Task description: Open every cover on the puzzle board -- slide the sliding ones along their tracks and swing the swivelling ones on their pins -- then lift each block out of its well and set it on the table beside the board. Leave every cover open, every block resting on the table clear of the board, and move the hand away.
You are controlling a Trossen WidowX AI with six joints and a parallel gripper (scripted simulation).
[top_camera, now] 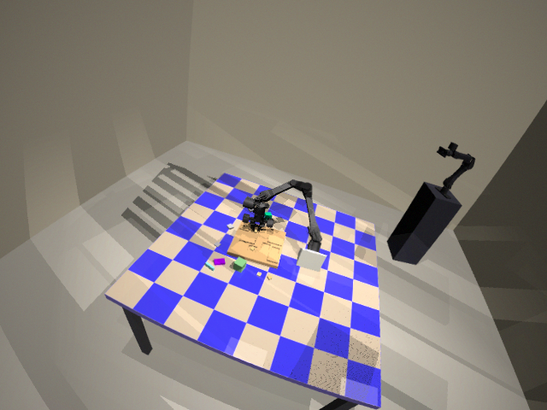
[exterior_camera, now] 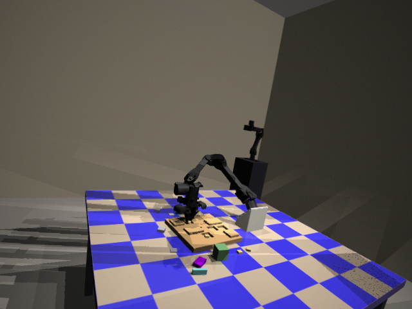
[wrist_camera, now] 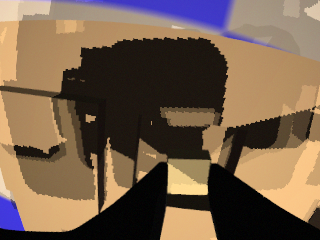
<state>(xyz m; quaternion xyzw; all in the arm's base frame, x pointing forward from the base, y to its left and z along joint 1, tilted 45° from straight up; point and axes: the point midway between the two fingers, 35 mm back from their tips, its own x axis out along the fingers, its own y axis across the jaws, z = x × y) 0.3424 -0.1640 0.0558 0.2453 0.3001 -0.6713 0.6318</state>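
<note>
The tan wooden puzzle board (top_camera: 238, 254) (exterior_camera: 196, 246) lies in the middle of the checkered table, with several flat tan covers on its top. My gripper (top_camera: 255, 227) (exterior_camera: 189, 220) (wrist_camera: 187, 170) points straight down at the board's far corner. Its fingers are shut on a small tan cover handle (wrist_camera: 187, 179), which shows between the dark fingertips in the wrist view. The gripper's dark shadow lies on the board just beyond the fingers. A green cube (top_camera: 239, 263) (exterior_camera: 220, 251), a purple block (top_camera: 219, 260) (exterior_camera: 199, 261) and a cyan block (top_camera: 209, 266) (exterior_camera: 199, 271) rest on the table in front of the board.
Two tiny tan pieces (top_camera: 258, 273) (exterior_camera: 239, 251) lie near the green cube. Small grey blocks (top_camera: 230, 225) (exterior_camera: 161, 228) lie left of the board. A teal block (top_camera: 267, 214) sits behind the gripper. The arm's pale base (top_camera: 311, 259) (exterior_camera: 252, 217) stands right of the board. A black pedestal (top_camera: 424, 222) stands off the table.
</note>
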